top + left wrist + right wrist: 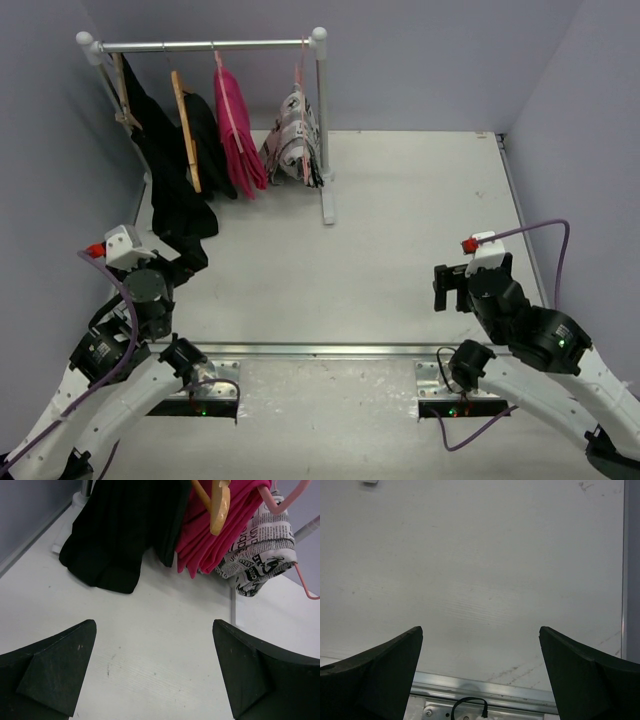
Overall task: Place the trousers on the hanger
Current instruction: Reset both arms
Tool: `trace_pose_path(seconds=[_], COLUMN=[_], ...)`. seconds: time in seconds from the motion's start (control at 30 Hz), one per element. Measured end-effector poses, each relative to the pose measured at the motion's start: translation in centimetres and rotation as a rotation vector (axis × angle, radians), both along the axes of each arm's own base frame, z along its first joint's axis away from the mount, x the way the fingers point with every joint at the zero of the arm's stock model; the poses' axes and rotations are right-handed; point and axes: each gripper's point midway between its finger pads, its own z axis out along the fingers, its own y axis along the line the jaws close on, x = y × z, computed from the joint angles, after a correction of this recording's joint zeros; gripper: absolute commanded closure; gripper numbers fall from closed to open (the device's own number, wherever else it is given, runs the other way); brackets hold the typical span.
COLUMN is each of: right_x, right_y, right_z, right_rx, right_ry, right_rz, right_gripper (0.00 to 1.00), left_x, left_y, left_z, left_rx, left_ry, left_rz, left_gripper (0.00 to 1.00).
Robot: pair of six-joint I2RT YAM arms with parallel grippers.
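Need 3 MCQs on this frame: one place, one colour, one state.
1. Where are the trousers? A flat on the table; B draped on the hanger at the rail's left end; C folded by the arm bases.
2. Colour of the garment beside them? A pink; B green; C yellow.
3. The left gripper and right gripper are: A both shut; B both open, empty; C one holding fabric.
B: the top view shows them hanging there. A: the pink garment hangs alongside. B: wrist views show spread fingers with nothing between.
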Motion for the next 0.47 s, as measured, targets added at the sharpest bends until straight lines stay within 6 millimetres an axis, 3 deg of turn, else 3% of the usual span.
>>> trace_pose_path(seconds=[0.47], right_x=[0.52], right_y=[-0.20], right_z=[0.40], right_rx=[0.018], right_ry=[-0.042], right_rz=[-0.031], right_gripper=[0.01], left_x=[-0.08], left_y=[-0.20], left_z=[0.07], left_rx=[-0.008], left_ry=[-0.004], left_rz=[-0.015], left_gripper=[0.00])
